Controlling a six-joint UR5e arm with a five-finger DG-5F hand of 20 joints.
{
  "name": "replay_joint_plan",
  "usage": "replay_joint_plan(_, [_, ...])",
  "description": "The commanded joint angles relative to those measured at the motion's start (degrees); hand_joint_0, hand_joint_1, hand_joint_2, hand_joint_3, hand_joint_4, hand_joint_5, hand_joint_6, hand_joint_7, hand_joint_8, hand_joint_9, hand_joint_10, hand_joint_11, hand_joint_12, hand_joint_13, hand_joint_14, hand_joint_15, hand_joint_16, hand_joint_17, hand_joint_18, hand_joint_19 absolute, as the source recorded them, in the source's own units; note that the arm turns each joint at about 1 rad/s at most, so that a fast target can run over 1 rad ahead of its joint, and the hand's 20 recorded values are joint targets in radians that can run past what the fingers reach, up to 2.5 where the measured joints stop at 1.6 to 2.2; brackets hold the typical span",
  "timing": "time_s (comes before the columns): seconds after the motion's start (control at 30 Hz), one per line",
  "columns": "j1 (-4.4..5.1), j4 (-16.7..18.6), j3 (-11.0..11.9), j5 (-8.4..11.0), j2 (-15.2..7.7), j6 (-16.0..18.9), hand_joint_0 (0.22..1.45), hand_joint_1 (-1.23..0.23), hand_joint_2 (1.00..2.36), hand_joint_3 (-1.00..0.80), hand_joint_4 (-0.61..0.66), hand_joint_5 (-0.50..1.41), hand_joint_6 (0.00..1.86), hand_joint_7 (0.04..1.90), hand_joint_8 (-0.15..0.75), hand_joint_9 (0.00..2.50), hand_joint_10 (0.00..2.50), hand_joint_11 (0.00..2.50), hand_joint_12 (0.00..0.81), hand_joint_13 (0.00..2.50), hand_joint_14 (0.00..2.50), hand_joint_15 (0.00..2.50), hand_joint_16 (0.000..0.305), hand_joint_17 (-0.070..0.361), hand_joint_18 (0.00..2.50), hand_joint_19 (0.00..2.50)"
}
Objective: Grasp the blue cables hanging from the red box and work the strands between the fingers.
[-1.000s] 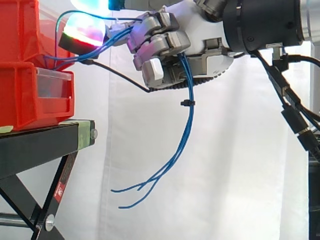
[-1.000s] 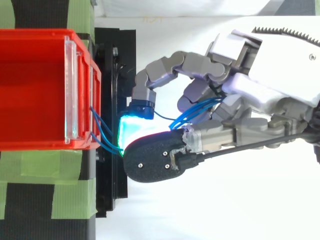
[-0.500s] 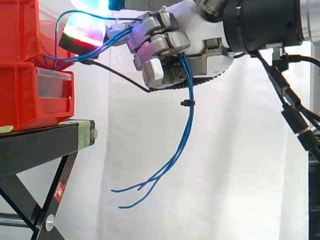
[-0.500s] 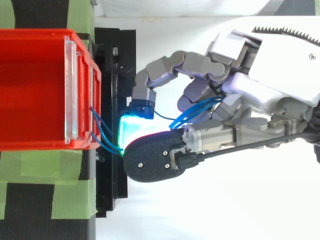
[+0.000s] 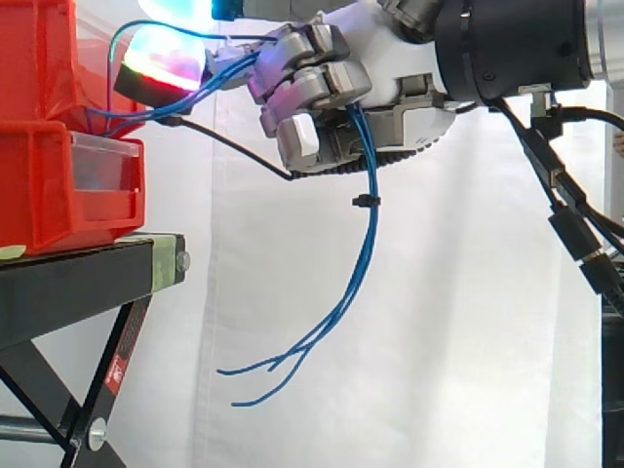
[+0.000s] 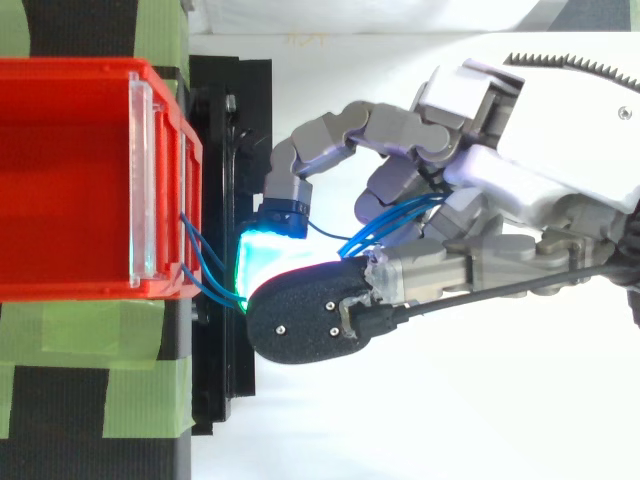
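The blue cables run rightward from the red box's front edge into the hand, whose curled fingers clasp them. From the palm they hang downward, loose ends trailing lower-left. The box sits on a black stand patched with green tape, before a white curtain.

The cables running through the fingers are bright blue, and a small black tie sits on them just below the curled fingers. The hand is grey along the fingers and white over the palm. Its pads glow cyan and green with a red lower edge. Beyond the fingertips, the bins are red with a clear front strip. Under them the stand is black, banded with pale green tape. The curtain behind the fingers is plain white.
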Motion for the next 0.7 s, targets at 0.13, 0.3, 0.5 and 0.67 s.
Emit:
replay_joint_plan(0.13, [0.05, 0.00, 0.00, 0.01, -0.08, 0.00, 0.93, -0.63, 1.02, -0.25, 0.20, 0.15, 1.08, 1.05, 0.499, 1.73, 2.50, 2.50, 0.588, 1.86, 2.50, 1.56, 0.232, 0.174, 2.46, 0.72])
replay_joint_plan(0.3, [0.05, 0.00, 0.00, 0.01, -0.08, 0.00, 0.93, -0.63, 1.02, -0.25, 0.20, 0.15, 1.08, 1.05, 0.499, 1.73, 2.50, 2.50, 0.588, 1.86, 2.50, 1.56, 0.232, 0.174, 2.46, 0.72])
replay_joint_plan(0.5, [-0.04, 0.00, 0.00, 0.01, 0.01, 0.00, 0.93, -0.63, 1.02, -0.25, 0.20, 0.14, 1.08, 1.05, 0.499, 1.73, 2.50, 2.50, 0.588, 1.86, 2.50, 1.56, 0.232, 0.174, 2.46, 0.72])
replay_joint_plan(0.67, [-0.04, 0.00, 0.00, 0.01, 0.01, 0.00, 0.93, -0.63, 1.02, -0.25, 0.20, 0.14, 1.08, 1.05, 0.499, 1.73, 2.50, 2.50, 0.588, 1.86, 2.50, 1.56, 0.232, 0.174, 2.46, 0.72])
